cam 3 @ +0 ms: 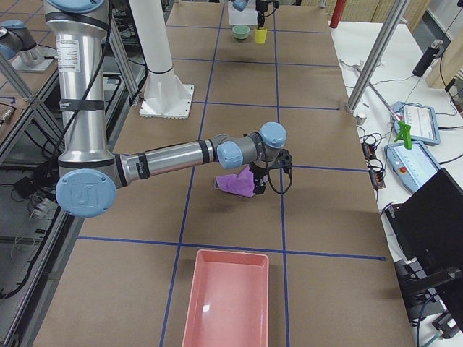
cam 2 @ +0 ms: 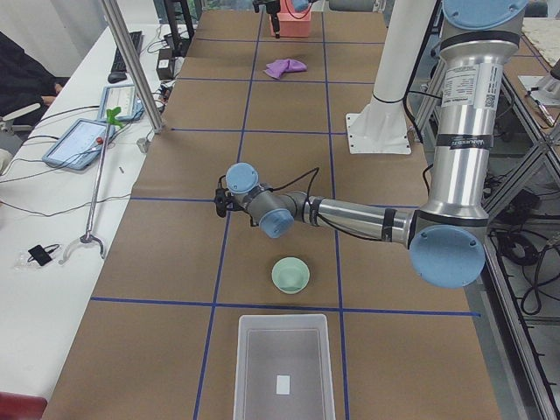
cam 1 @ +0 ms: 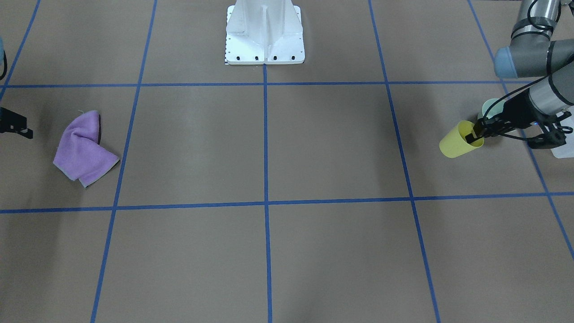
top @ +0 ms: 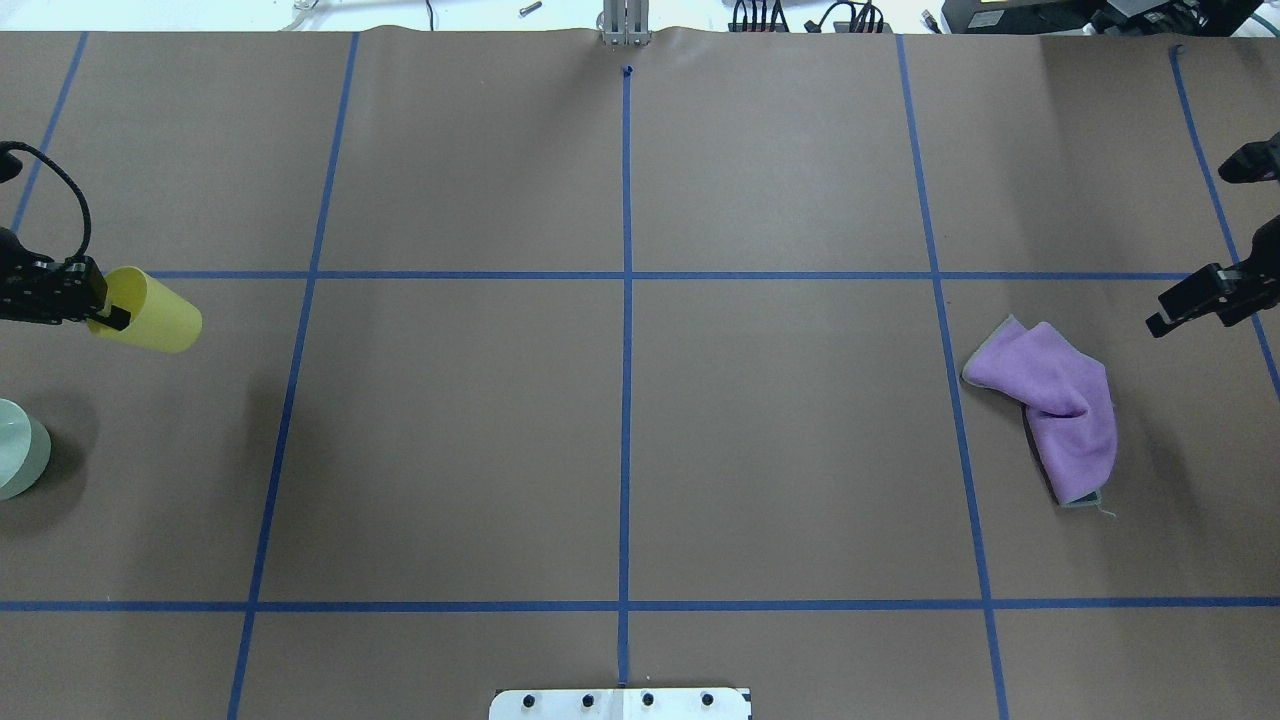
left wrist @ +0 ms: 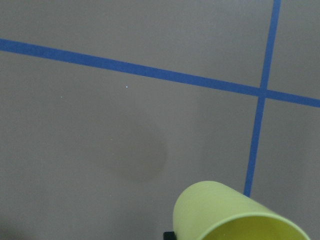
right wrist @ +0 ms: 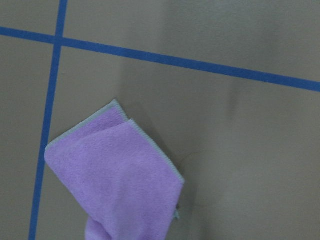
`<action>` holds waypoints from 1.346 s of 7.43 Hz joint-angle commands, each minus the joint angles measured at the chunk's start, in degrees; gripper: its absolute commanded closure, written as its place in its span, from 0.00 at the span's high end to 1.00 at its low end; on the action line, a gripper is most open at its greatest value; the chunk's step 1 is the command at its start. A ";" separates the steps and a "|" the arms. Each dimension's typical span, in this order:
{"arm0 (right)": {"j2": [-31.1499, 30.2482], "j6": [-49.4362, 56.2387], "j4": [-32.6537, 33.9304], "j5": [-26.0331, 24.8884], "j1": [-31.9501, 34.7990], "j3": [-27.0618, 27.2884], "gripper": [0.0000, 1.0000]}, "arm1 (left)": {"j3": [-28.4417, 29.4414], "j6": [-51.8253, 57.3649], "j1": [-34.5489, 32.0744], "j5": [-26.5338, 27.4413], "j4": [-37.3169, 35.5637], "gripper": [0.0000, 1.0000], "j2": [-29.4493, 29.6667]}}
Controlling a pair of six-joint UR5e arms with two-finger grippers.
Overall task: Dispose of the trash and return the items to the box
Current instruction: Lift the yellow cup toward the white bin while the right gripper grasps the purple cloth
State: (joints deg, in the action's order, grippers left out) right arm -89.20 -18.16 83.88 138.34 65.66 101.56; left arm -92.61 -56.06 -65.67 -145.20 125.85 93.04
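My left gripper (cam 1: pixel 474 134) is shut on the rim of the yellow cup (cam 1: pixel 458 141), one finger inside it, and holds it tilted on its side above the table; it also shows in the overhead view (top: pixel 108 318) with the cup (top: pixel 155 312). The left wrist view shows the cup's rim (left wrist: pixel 235 212). The mint-green bowl (top: pixel 15 447) stands upright just beside the gripper, partly hidden by the arm in the front view (cam 1: pixel 489 106). The frosted box (cam 2: pixel 284 367) sits beyond the bowl (cam 2: pixel 290 275). My right gripper (top: pixel 1165 318) looks open and empty, near the purple cloth (top: pixel 1060 410).
The purple cloth (cam 1: pixel 83 150) lies crumpled at the table's right side and shows in the lower left of the right wrist view (right wrist: pixel 120 175). A pink tray (cam 3: pixel 224 296) lies at the right end. The white robot base (cam 1: pixel 264 33) stands at the table's near middle edge.
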 commanded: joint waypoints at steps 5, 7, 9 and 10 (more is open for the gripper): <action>6.23 -4.25 -5.13 -5.27 -12.58 -8.31 0.64 | -3.55 1.30 -8.58 -4.73 -6.67 0.00 0.91; 6.06 -4.60 -5.13 -5.89 -12.49 -7.88 0.00 | -3.11 8.02 -11.74 -5.09 -9.98 0.00 0.83; 5.88 -5.65 -4.96 -5.80 -12.40 -4.03 0.00 | -2.15 32.18 -21.11 -4.22 -22.85 0.00 0.21; 5.62 -7.74 -4.61 -5.71 -12.32 -1.66 0.00 | -1.36 44.94 -25.95 -2.03 -30.67 0.00 0.21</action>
State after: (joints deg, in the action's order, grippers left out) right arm -83.31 -24.04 78.97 132.52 53.26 97.12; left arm -94.84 -26.64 -85.74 -149.11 104.26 93.41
